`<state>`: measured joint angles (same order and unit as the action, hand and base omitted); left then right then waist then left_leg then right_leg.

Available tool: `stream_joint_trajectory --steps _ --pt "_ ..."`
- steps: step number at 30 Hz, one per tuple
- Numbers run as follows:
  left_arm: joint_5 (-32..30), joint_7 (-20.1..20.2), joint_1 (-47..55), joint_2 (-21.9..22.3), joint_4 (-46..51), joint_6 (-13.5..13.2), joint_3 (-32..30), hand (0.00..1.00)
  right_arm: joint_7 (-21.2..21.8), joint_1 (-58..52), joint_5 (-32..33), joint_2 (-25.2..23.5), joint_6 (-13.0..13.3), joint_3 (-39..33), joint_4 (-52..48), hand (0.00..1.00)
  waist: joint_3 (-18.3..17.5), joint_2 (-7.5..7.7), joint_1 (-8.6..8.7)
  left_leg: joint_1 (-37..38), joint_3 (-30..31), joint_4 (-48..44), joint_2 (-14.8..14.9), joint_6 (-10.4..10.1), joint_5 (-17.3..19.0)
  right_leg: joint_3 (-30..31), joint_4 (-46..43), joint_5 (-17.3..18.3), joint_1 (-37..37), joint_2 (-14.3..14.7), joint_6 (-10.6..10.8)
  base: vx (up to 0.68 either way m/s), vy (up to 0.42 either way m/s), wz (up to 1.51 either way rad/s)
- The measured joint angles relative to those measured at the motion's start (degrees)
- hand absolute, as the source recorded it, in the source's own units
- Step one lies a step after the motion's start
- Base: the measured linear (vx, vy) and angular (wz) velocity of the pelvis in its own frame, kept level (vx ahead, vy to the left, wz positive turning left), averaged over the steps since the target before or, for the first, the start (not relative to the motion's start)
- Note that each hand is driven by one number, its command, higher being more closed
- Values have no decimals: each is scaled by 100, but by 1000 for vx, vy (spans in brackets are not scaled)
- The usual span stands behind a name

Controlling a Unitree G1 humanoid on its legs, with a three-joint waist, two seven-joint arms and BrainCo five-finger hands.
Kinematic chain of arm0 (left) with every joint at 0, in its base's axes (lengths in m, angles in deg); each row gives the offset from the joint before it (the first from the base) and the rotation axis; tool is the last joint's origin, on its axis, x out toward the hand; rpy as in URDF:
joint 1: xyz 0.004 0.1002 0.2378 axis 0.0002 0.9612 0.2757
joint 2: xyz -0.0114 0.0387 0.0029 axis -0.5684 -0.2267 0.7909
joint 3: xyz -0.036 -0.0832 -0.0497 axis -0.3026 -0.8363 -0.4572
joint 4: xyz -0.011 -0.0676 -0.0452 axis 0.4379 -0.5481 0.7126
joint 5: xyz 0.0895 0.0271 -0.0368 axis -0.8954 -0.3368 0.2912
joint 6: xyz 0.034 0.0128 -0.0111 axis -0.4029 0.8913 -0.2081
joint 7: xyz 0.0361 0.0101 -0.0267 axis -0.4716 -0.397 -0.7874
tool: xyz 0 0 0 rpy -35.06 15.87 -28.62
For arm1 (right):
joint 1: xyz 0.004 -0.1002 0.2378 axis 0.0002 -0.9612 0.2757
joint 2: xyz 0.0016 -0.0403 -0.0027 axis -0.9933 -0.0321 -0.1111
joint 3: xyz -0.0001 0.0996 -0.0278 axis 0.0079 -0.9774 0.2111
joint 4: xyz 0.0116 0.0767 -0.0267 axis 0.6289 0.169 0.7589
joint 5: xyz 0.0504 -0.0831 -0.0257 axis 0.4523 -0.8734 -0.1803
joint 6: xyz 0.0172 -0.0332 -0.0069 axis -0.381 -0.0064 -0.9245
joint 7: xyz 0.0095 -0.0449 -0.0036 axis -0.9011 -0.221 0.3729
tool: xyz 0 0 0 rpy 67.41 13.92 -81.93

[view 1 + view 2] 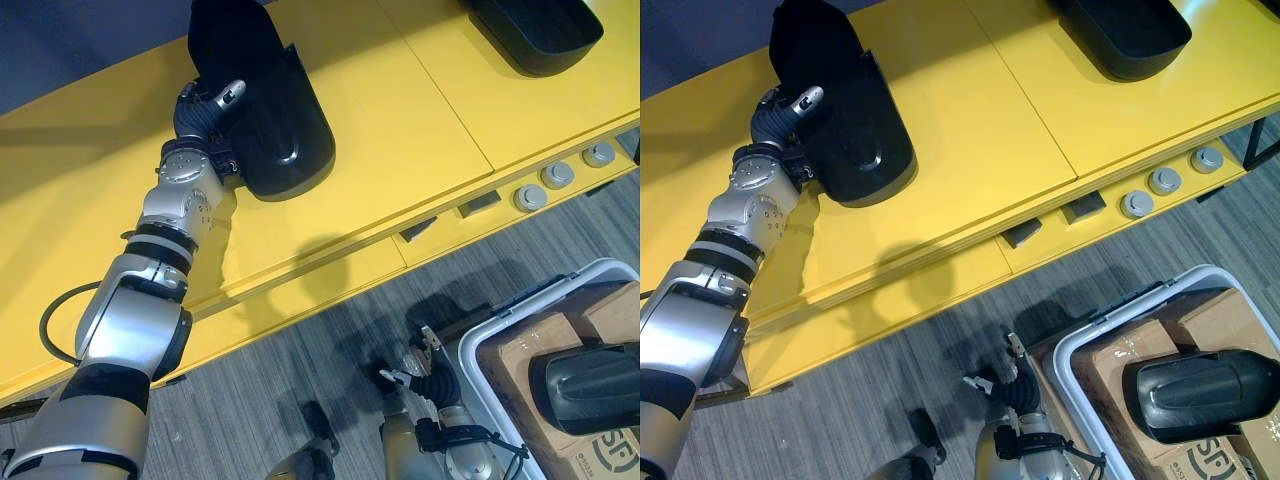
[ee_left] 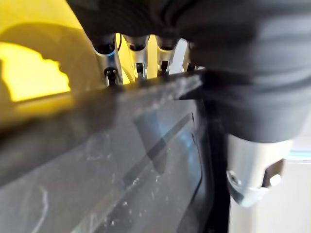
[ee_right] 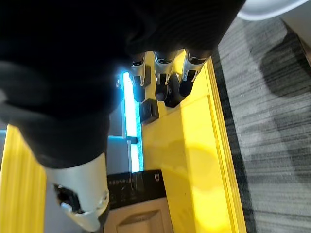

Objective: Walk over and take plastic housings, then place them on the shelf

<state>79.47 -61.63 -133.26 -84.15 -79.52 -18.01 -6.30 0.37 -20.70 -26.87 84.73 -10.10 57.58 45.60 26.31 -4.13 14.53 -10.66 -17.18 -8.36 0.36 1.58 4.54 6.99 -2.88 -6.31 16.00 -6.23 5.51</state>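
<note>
A black plastic housing (image 1: 275,120) lies on the yellow shelf (image 1: 400,130) near its left end. My left hand (image 1: 205,115) is open at its left wall, letting go. In the left wrist view the fingers (image 2: 138,58) are straight beyond the housing's rim (image 2: 121,160) and the thumb stands clear. A second black housing (image 1: 540,30) rests on the shelf at the far right. A third housing (image 1: 585,385) lies on cardboard boxes in a white bin (image 1: 480,360) on the floor. My right hand (image 1: 420,370) hangs low beside the bin, its fingers (image 3: 163,73) relaxed and holding nothing.
Between the two housings the shelf top is bare yellow. Three round grey knobs (image 1: 530,197) and dark slots sit along the shelf's front edge. Grey striped floor (image 1: 330,400) lies between the shelf and the bin.
</note>
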Motion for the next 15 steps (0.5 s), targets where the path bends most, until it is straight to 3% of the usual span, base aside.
stream_joint_trajectory --steps 15 --pt "-685 -98 -312 79 -304 238 -37 0 -24 -11 4 -55 4 60 1 0 -2 0 4 19 123 151 -10 -37 -132 -132 32 -32 -21 -7 -36 -2 43 4"
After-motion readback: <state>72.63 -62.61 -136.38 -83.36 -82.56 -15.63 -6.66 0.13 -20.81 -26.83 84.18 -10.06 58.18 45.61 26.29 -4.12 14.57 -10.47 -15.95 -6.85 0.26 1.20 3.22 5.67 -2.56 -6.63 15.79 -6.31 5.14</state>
